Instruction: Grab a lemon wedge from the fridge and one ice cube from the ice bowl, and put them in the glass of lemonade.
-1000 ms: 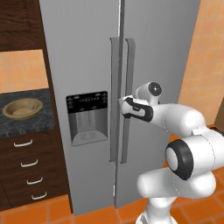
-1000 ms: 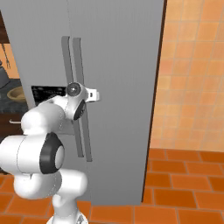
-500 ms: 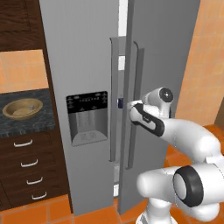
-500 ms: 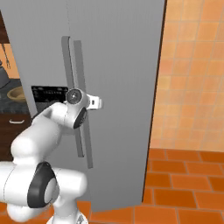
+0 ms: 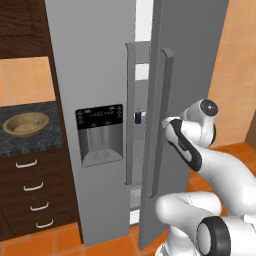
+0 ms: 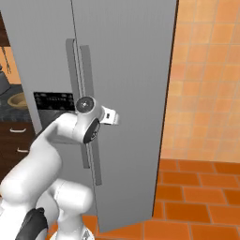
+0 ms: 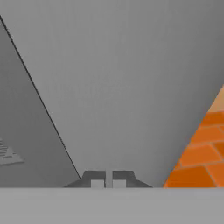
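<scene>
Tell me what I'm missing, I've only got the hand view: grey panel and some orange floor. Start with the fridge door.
Observer: The right fridge door is swung partly open; a gap shows shelves inside.
Operator: Give me the gripper.
Observer: The gripper is shut, fingers together, holding nothing; the hand sits by the door's long handle.
Operator: Now the ice bowl.
Observer: The wooden bowl sits on the dark counter left of the fridge.
</scene>
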